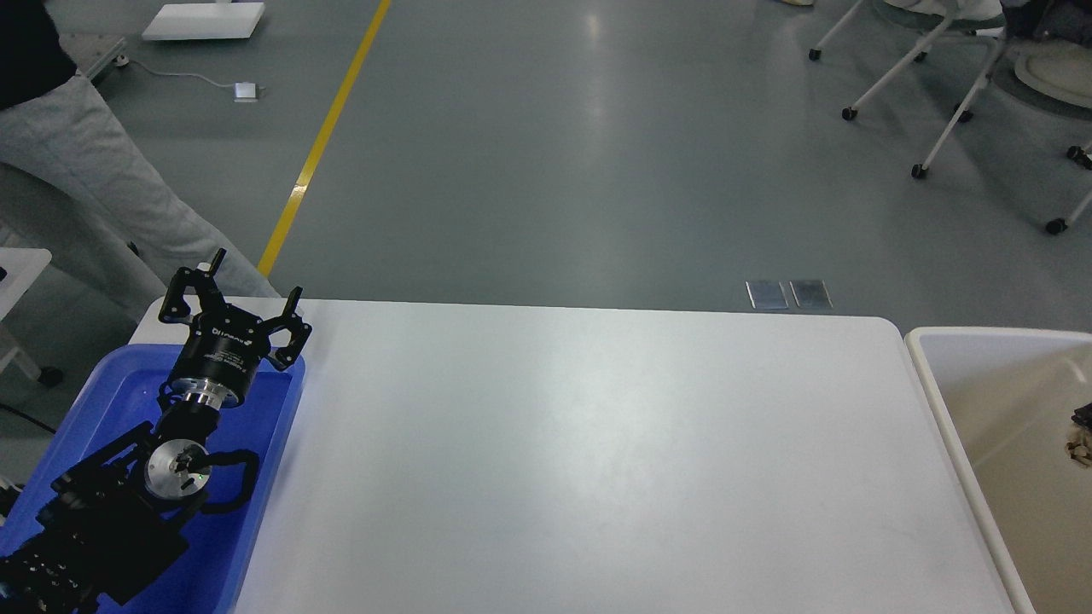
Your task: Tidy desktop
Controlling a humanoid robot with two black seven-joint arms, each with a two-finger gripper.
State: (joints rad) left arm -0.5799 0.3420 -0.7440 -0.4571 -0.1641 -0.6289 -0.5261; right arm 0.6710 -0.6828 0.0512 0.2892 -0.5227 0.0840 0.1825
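Note:
The desktop (597,443) is a wide glossy white tabletop with rounded corners, and nothing lies on the part I see. My left gripper (243,286) is open and empty, held above the far right corner of the blue tray (94,384). Only a dark sliver of my right gripper (1083,418) shows at the right edge, low inside the off-white bin (930,375). A bit of crumpled beige stuff (1078,448) sits just under it. I cannot tell how its jaws stand.
The blue tray lies at the desktop's left end under my left arm. The bin stands off the right end. A person's grey-trousered leg (102,188) is beyond the far left corner. Wheeled chairs (938,85) stand at the far right.

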